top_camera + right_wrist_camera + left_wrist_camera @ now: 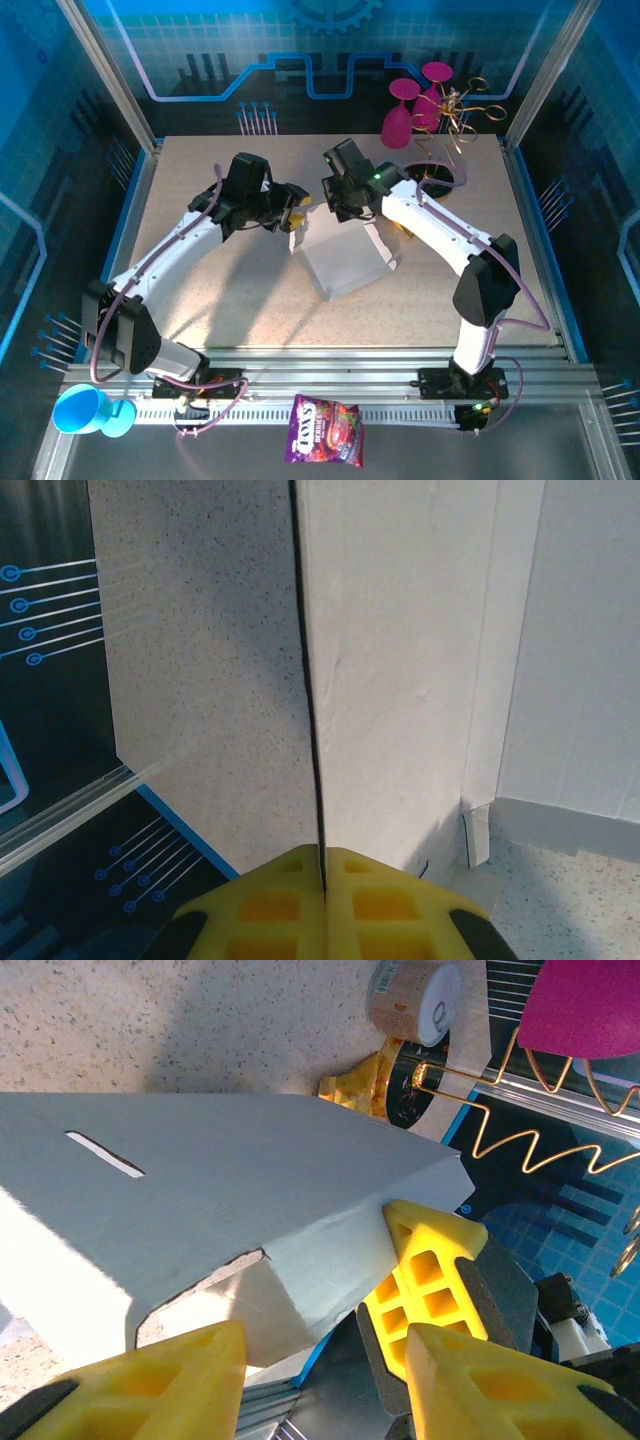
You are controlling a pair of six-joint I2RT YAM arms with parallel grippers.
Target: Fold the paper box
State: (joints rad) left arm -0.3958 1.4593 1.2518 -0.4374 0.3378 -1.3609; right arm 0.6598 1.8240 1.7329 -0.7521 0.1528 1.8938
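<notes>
Yellow fingers (pixel 265 905) of the right pincer (pixel 322 858) sit right at the lens, pressed together on a thin upright panel of the paper box (pixel 400 660). Meanwhile the left pincer (pixel 325 1345) is spread, with a folded corner flap of the box between its fingers. Can't tell if it's touching. Box sits mid tabletop (pixel 220 290) between both arms, partly folded up. Purple candy bag (pixel 326 430) lies by the arm bases.

Things on and around the table are counted by kind.
One paper box (pixel 345 262), two magenta goblets (pixel 400 112) (pixel 436 72), one blue cup (pixel 85 410), one purple candy bag (pixel 325 430), one yellow foil packet (pixel 355 1085) and one can (pixel 415 998) are seen.
</notes>
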